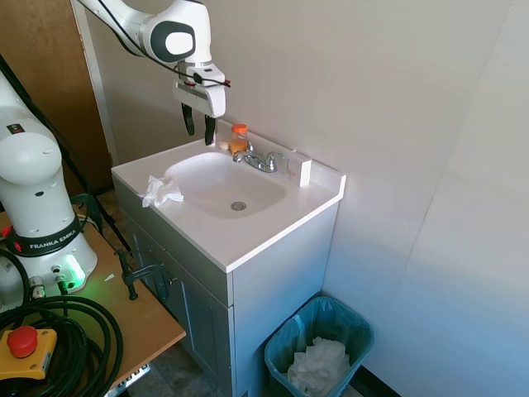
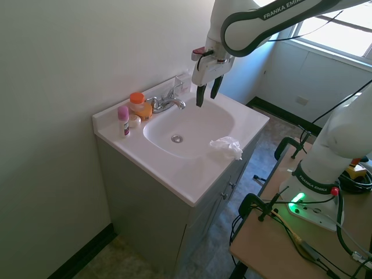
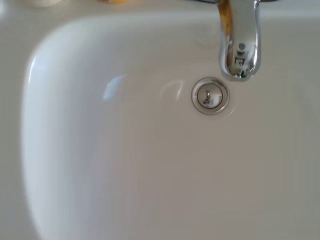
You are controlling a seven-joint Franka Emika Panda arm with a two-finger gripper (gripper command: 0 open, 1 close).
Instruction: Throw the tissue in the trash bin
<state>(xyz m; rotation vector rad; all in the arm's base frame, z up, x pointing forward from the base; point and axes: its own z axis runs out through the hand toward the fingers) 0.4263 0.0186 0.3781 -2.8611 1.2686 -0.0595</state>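
Gripper (image 1: 199,130) hangs above the sink (image 1: 208,240), fingers apart and holding nothing.
Tissue (image 1: 160,191) lies crumpled on the sink's front rim, well away from the gripper. Bin (image 1: 283,342), lined in teal, stands on the floor beside the vanity with white paper inside. 1 orange-capped bottle (image 1: 239,138) sits by the faucet (image 1: 258,160).

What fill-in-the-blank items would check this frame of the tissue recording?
1. The tissue lies on the sink's rim, not yet in the ____.
2. The gripper hangs above the basin with its fingers ____.
3. The bin on the floor is lined with a ____ bag.
4. The orange-capped bottle stands beside the ____.

Missing words: bin; open; teal-blue; faucet
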